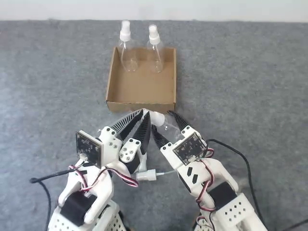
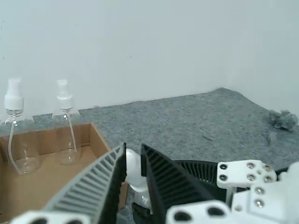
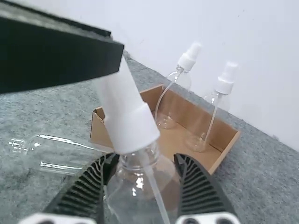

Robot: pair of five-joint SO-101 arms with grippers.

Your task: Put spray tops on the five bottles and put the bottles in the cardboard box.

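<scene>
My right gripper (image 1: 161,120) is shut on a clear bottle (image 3: 140,182), held just in front of the cardboard box (image 1: 139,103). A white spray top (image 3: 128,121) sits on the bottle's neck, its tube hanging inside. My left gripper (image 2: 133,151) is shut on that spray top (image 2: 133,172) from the other side. Two capped bottles (image 1: 127,48) (image 1: 155,50) stand upright in the far end of the box. In the right wrist view an uncapped bottle (image 3: 51,149) lies on the carpet beside the box.
A loose spray top (image 1: 147,175) with its tube lies on the grey carpet between the two arm bases. Cables trail from both arms at the near edge. Open carpet lies on both sides of the box; a white wall stands behind it.
</scene>
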